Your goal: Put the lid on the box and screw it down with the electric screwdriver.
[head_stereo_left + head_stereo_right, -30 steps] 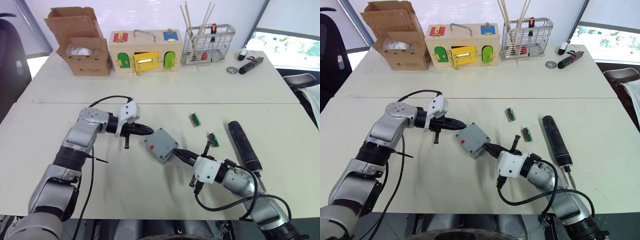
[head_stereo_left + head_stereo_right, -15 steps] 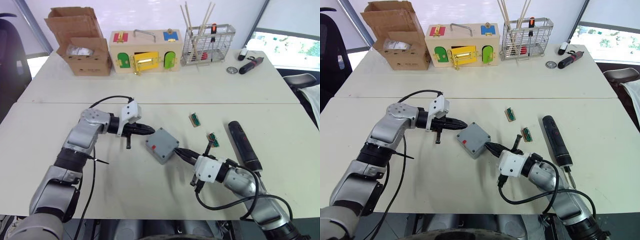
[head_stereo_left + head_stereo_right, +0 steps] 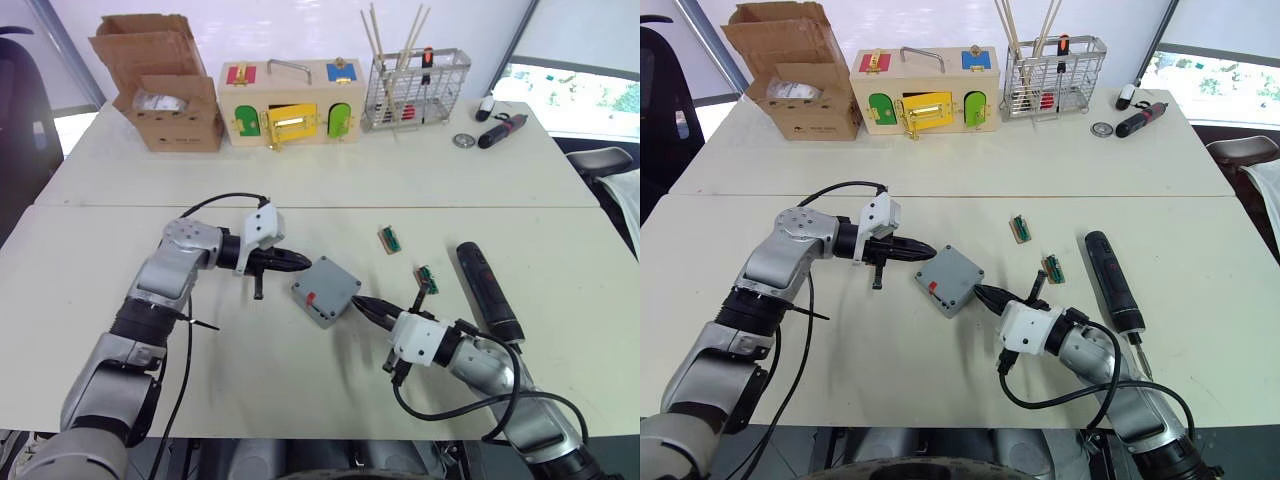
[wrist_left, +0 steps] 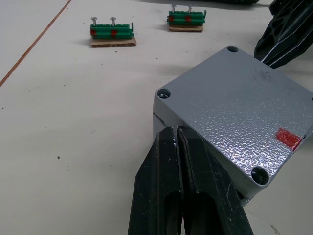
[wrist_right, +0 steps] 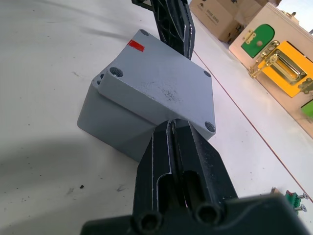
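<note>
Two claws pinched closed, left claw (image 3: 300, 262) and right claw (image 3: 362, 306), tips against opposite sides of box (image 3: 325, 290), lid (image 4: 234, 107) on.

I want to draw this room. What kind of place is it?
Probably a robot workshop or test lab. A white table holds a practice wooden latch box, a wire basket of tools, an electric screwdriver, and screws in little green holders.
</note>
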